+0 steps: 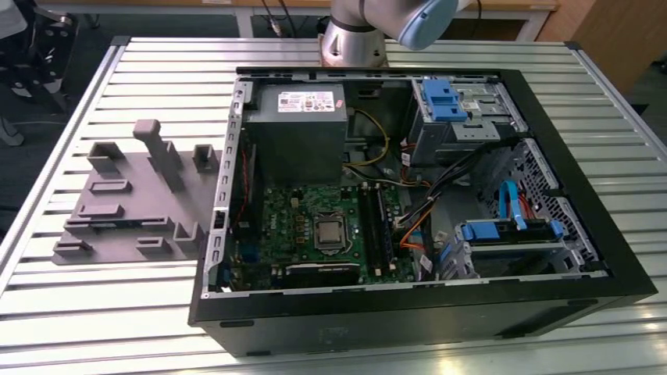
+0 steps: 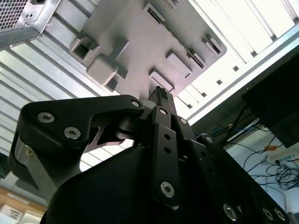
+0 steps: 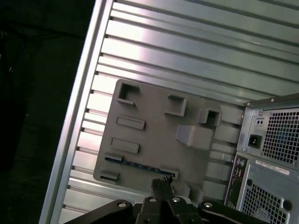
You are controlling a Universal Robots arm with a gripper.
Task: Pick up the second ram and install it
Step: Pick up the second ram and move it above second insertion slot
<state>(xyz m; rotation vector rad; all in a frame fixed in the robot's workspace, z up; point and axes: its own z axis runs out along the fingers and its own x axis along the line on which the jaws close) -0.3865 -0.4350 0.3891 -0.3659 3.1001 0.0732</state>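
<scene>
Over the grey plastic fixture plate (image 3: 154,116) on the ribbed metal surface (image 3: 187,51), I see the black gripper (image 3: 160,184) hanging with its fingers (image 3: 155,185) drawn narrow and nothing between them. The second ram (image 3: 140,166), a slim dark board on edge, sits in the plate's slot just ahead of the fingertips. Its long axis seems to run roughly parallel to the gripper's spread linkage arms, beside the open black computer case (image 1: 417,312).
</scene>
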